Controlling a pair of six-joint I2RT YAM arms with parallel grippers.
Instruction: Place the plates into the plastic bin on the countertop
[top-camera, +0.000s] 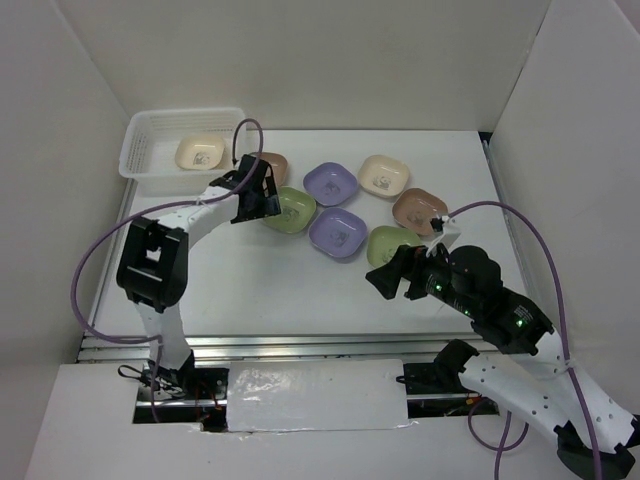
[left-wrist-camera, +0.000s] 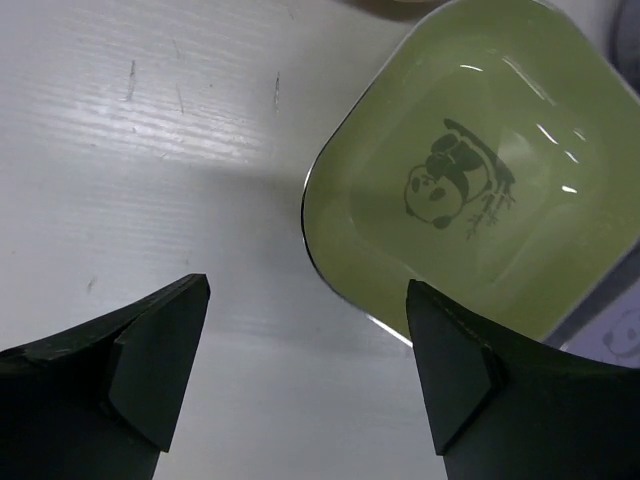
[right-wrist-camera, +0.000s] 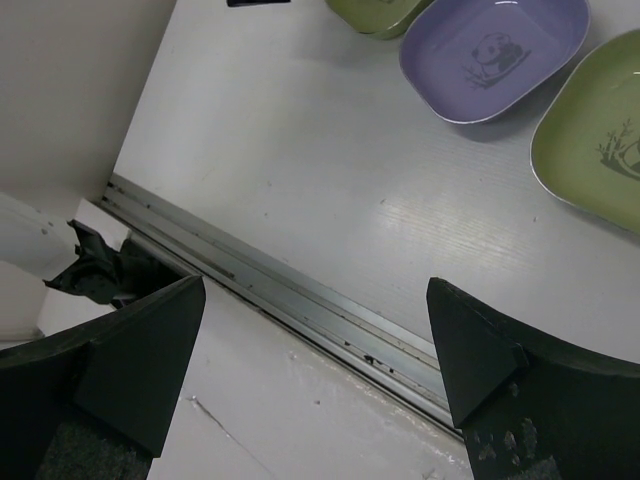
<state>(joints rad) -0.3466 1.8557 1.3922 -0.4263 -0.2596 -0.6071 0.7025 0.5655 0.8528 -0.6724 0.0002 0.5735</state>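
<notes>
Far left, the bin (top-camera: 135, 165) holds one cream plate (top-camera: 200, 152). Your left gripper (left-wrist-camera: 310, 330) hangs just beside a green plate (left-wrist-camera: 470, 190), fingers spread wide and empty. The other plates (top-camera: 330, 182) lie clustered on the countertop (top-camera: 300, 300); they look light, stiff and glossy, likely slippery, so pinch the raised rim. Your right gripper (top-camera: 378, 281) is likewise released, holding nothing.

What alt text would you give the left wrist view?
The left gripper hangs open and empty over the white countertop, with a green plate bearing a panda print just ahead at upper right. A corner of a purple plate shows at the right edge.
</notes>
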